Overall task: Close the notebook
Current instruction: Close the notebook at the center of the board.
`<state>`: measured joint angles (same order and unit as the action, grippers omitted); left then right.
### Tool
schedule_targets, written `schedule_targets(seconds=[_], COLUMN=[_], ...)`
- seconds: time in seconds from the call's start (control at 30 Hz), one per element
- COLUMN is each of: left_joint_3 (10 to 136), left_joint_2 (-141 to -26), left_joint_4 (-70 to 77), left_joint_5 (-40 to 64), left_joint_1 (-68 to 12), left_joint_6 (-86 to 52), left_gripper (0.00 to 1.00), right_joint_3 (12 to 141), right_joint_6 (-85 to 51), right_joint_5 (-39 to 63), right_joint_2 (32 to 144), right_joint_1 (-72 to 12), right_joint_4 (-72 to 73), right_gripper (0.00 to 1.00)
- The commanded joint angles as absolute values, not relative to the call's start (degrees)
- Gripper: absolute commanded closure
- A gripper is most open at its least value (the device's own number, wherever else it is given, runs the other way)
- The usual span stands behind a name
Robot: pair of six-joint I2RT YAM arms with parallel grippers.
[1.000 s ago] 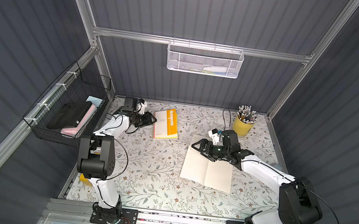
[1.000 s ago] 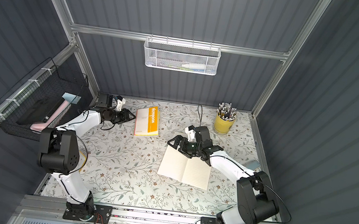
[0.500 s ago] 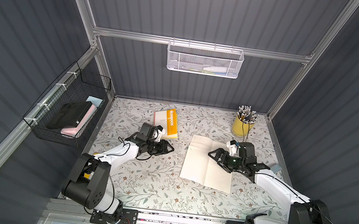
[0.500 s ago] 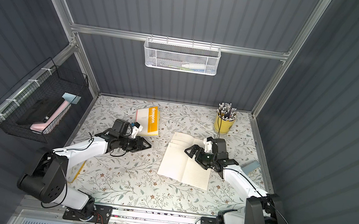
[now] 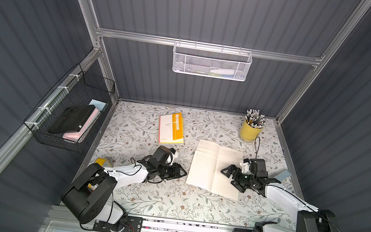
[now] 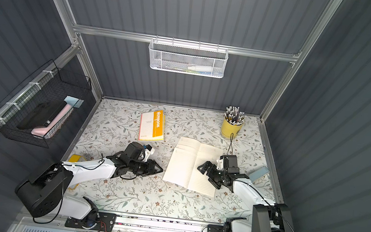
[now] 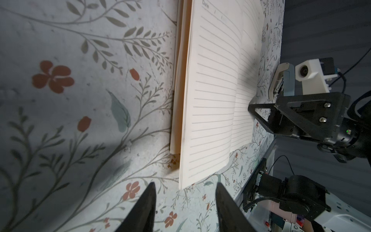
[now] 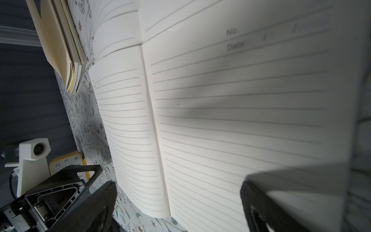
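I see my left hand part-open and empty beside the open notebook; my right hand gapes wide over its right page, gripping nothing

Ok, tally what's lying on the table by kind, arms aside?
Notebooks: 2 (open notebook, closed orange notebook)
Pencil cup: 1
Yellow clock: 1
Stapler: 1
Total: 5

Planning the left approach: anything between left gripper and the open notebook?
Nothing. Only bare table separates the left gripper from the open notebook, clearest in the left wrist view.
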<state>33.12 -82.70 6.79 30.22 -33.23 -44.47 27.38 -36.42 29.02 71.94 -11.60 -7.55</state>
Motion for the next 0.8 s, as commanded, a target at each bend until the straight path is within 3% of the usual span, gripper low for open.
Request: schedule_targets(seconds=[0.0,0.53,0.77], left_joint_3=[32.8,32.1,31.8], left_joint_2=[-84.7,-94.7,-95.1], left_joint_4=[10.2,22.7,23.5], left_joint_5=[29.8,38.6,39.9], left_joint_1=[-33.8,-35.6,-36.2], left_joint_6=[-45.8,-50.2,-51.6], left_gripper=[0.53,0.54,0.72], right_joint_3=[26.7,26.0,25.5], right_joint_6=[-36.1,-36.2,-36.1], right_joint_5=[26.8,28.3,28.8], right_joint_2=[71.2,72.9,72.8], right_joint_1=[-11.2,-11.1,-11.1], right_joint_4=[-9.3,-8.6,-8.1], right_gripper=[0.01,0.01,0.01])
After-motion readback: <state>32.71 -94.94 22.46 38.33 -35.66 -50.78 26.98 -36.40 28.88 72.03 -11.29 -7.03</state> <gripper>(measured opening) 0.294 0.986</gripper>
